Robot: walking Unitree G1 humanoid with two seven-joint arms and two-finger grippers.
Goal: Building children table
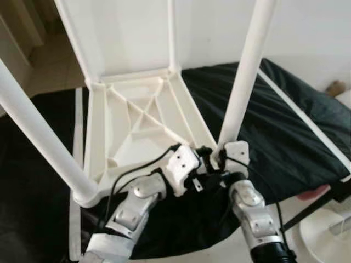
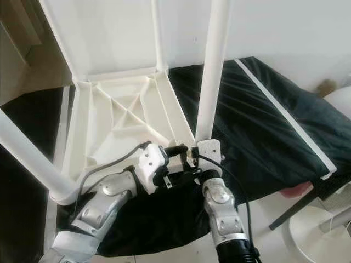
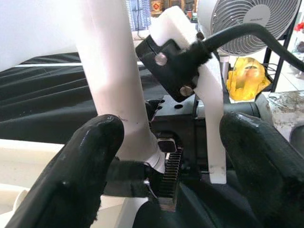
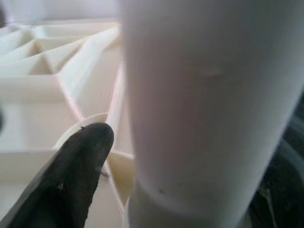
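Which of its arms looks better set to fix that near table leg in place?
Probably the right. The right gripper already has its black fingers on either side of the white leg at its socket, while the left gripper is open just beside it.

the white plastic children's table [image 1: 137, 126] lies upside down on a black cloth, its ribbed underside facing up with diagonal braces crossing in the middle. round white legs stand in its corner sockets: one leg [image 1: 245, 76] rises at the 4 o'clock corner, another leg [image 1: 38, 131] leans out from the 8 o'clock corner, and thinner-looking far legs stand at 11 and 1 o'clock.
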